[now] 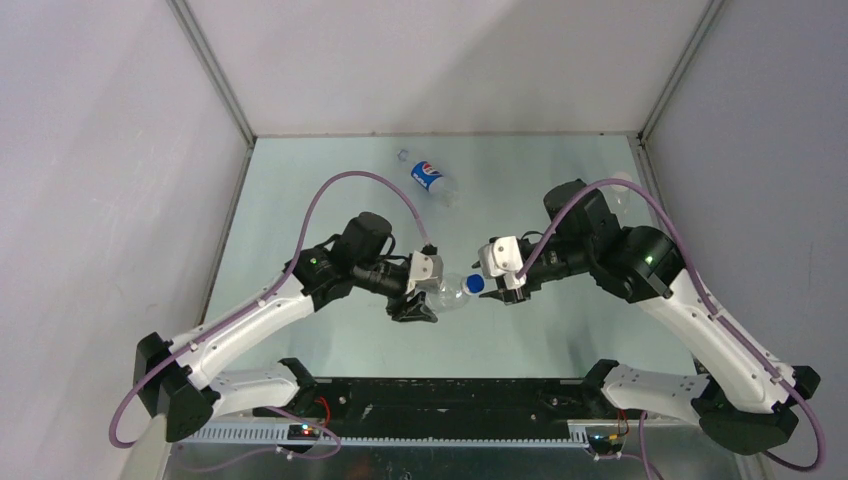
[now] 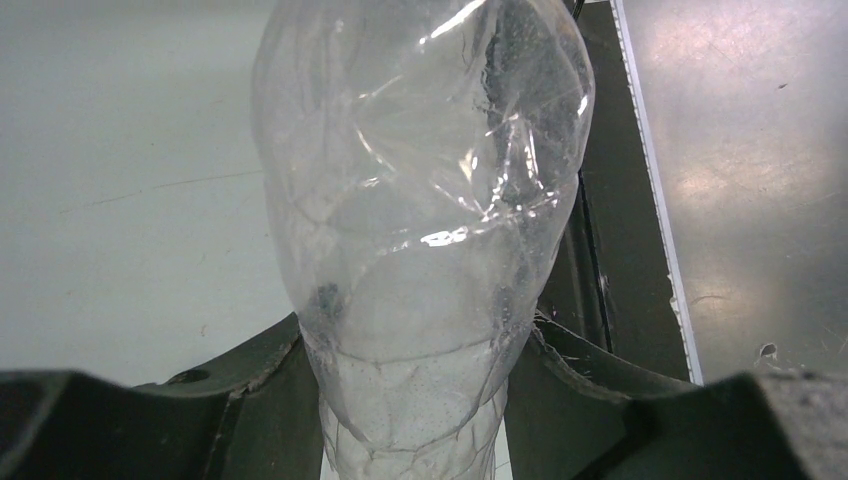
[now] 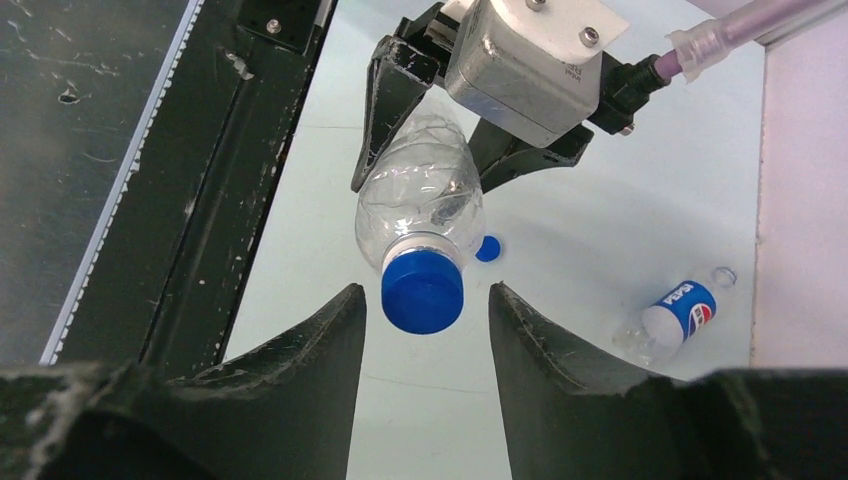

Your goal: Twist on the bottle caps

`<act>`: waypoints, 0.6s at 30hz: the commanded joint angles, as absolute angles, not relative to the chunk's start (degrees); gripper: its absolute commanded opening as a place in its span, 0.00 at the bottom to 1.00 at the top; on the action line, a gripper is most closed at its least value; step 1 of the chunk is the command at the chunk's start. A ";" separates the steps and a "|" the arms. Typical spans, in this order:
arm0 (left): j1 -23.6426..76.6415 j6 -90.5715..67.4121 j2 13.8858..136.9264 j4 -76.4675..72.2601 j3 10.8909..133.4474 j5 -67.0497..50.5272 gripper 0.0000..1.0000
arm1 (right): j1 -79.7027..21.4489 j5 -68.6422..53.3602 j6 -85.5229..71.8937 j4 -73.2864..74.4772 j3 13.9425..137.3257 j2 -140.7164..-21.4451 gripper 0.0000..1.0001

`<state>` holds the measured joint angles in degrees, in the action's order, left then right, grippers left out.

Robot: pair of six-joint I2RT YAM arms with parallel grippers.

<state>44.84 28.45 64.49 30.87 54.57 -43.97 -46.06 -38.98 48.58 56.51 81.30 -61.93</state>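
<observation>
Table (image 1: pixel 300 190) of pale green is closed in by white walls (image 1: pixel 100 150) at its left, far and right edges. Open room is left across the far half and the left side. A black rail (image 1: pixel 450 400) runs along the near edge, where both arms are mounted.

At the middle, a clear bottle (image 1: pixel 452 291) is held off the surface, clenched about its body by the left gripper (image 1: pixel 420 300). Its long axis is clearly tilted and runs left to right in the top view, with the neck pointed at the right arm. A blue cap (image 3: pixel 423 290) sits on that neck.

The right gripper (image 3: pixel 427 300) is set around the cap with its jaws released (a gap shows on each side). A second blue cap (image 3: pixel 488 248) lies on the table beside the held bottle, seen only from the right wrist.

A Pepsi bottle (image 1: pixel 432 180) lies on its side near the far edge, well apart from both arms, with its neck toward the far left corner.
</observation>
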 commanded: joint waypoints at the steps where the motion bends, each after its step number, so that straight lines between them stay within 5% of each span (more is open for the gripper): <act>1: 44.65 29.36 64.31 30.62 57.60 -46.91 0.00 | -46.38 -41.84 50.90 56.54 81.47 -62.77 0.49; 12: 44.62 28.82 63.48 29.29 57.53 -46.99 0.00 | -46.38 -42.95 49.19 57.78 81.58 -64.82 0.29; 18: 44.85 26.87 61.41 24.47 56.50 -43.70 0.00 | -46.43 -38.10 34.81 54.46 82.83 -67.16 0.02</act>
<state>44.84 28.36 64.42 31.66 54.57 -44.62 -46.06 -40.93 46.35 56.71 81.41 -64.93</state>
